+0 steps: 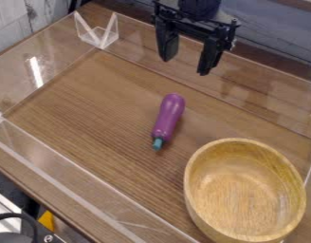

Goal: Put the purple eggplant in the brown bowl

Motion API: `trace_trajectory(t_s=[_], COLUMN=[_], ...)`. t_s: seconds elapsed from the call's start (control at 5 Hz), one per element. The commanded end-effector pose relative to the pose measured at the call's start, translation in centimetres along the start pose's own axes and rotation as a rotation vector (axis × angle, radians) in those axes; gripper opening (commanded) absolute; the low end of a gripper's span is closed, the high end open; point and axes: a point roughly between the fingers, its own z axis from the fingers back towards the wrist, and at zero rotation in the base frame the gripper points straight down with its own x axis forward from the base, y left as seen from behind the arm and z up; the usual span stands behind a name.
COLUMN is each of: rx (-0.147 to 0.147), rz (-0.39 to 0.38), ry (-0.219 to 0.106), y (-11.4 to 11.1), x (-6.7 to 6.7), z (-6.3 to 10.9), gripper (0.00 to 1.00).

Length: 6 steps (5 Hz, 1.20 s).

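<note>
Purple eggplant (167, 120), one; brown bowl (245, 191), one

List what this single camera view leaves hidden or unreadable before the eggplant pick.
- Gripper: open, but the arm above it is cut off by the top edge.
- Brown bowl: lower rim cut by the bottom edge.
- Purple eggplant: underside hidden by its own body.
- Clear walls: edges blurred by glare.
</note>
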Motion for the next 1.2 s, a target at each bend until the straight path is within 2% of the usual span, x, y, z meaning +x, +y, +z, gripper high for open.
trace_trajectory(t_s=[0.0,0.4,0.6,0.8,1.0], rx=[0.0,0.035,0.043,0.049,0.044], rz=[0.008,0.115,0.184,0.22,0.237], ry=[0.014,-0.017,-0.033,-0.056,-0.057], y=[0.2,6.3,9.1,11.2,11.7], x=[-0.1,-0.5,-0.8,-0.3,-0.1], z=[-0.4,0.1,0.3,0.1,-0.6], gripper=[1.0,1.0,1.0,1.0,1.0])
